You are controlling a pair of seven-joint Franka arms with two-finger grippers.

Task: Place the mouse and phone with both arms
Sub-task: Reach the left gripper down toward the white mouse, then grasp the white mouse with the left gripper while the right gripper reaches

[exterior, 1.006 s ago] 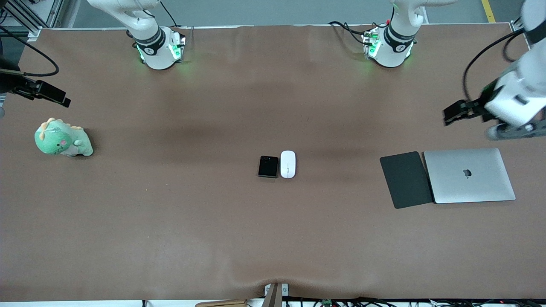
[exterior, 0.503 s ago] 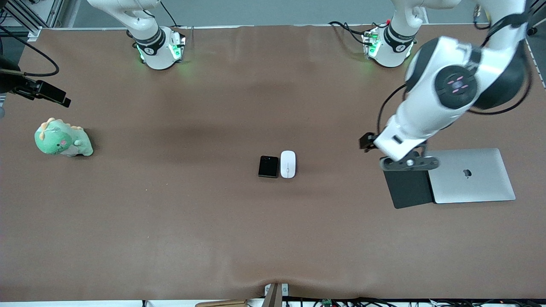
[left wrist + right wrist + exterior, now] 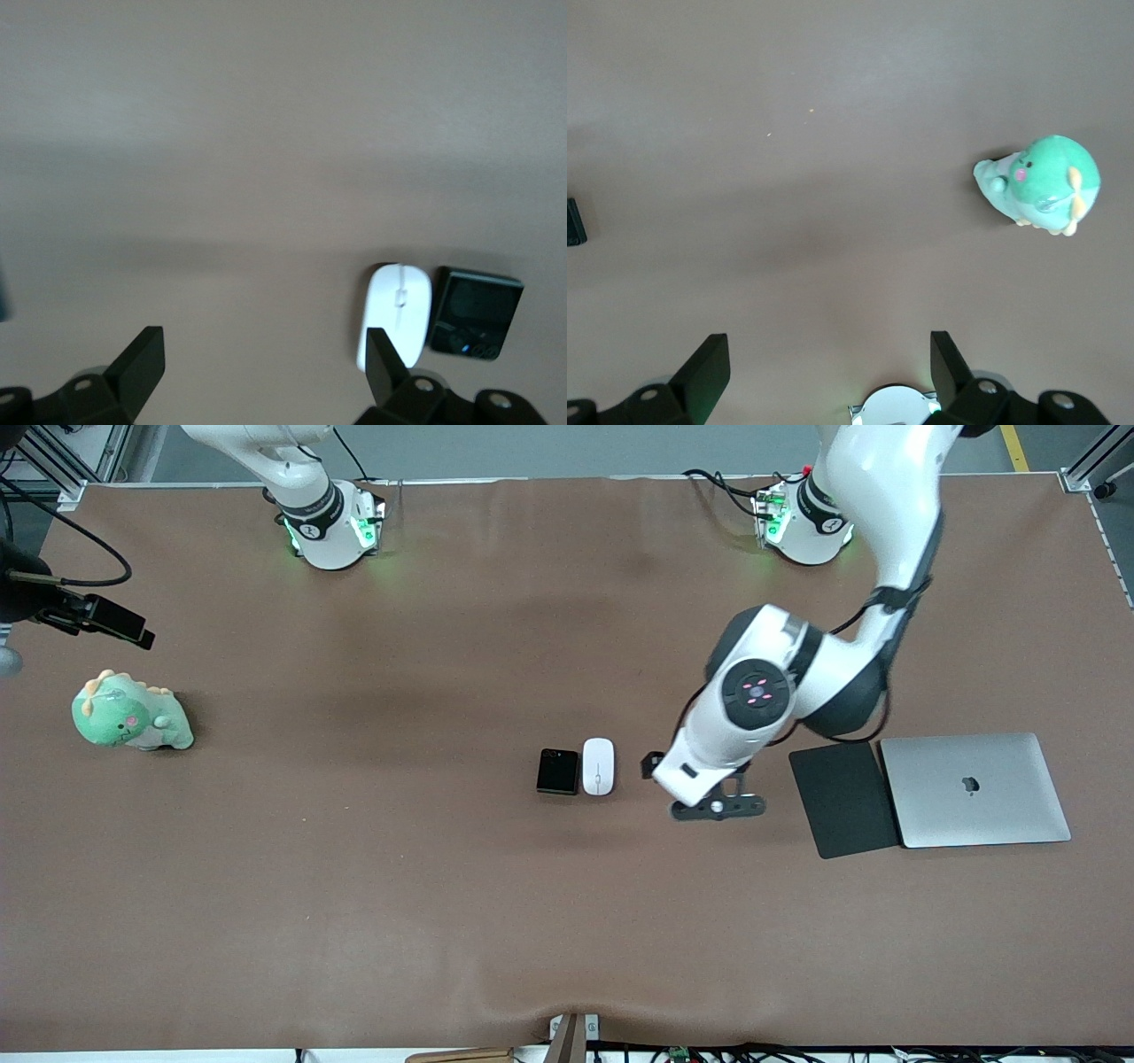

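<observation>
The white mouse (image 3: 598, 766) and the black phone (image 3: 557, 771) lie side by side, touching or nearly so, at the table's middle. The mouse is on the side toward the left arm's end. My left gripper (image 3: 660, 769) hangs low over the table just beside the mouse, between it and the dark mat, open and empty. In the left wrist view the mouse (image 3: 396, 314) and phone (image 3: 476, 312) show past one fingertip (image 3: 381, 359) of the left gripper (image 3: 263, 367). My right gripper (image 3: 124, 627) waits open over the right arm's end of the table; its wrist view (image 3: 830, 367) shows it empty.
A green plush dinosaur (image 3: 131, 713) sits at the right arm's end and also shows in the right wrist view (image 3: 1041, 184). A dark grey mat (image 3: 842, 797) and a closed silver laptop (image 3: 974, 788) lie at the left arm's end.
The left arm has swung from over the laptop end toward the table's middle and now hangs beside the mouse. The right gripper has barely moved. Mouse and phone have not moved.
</observation>
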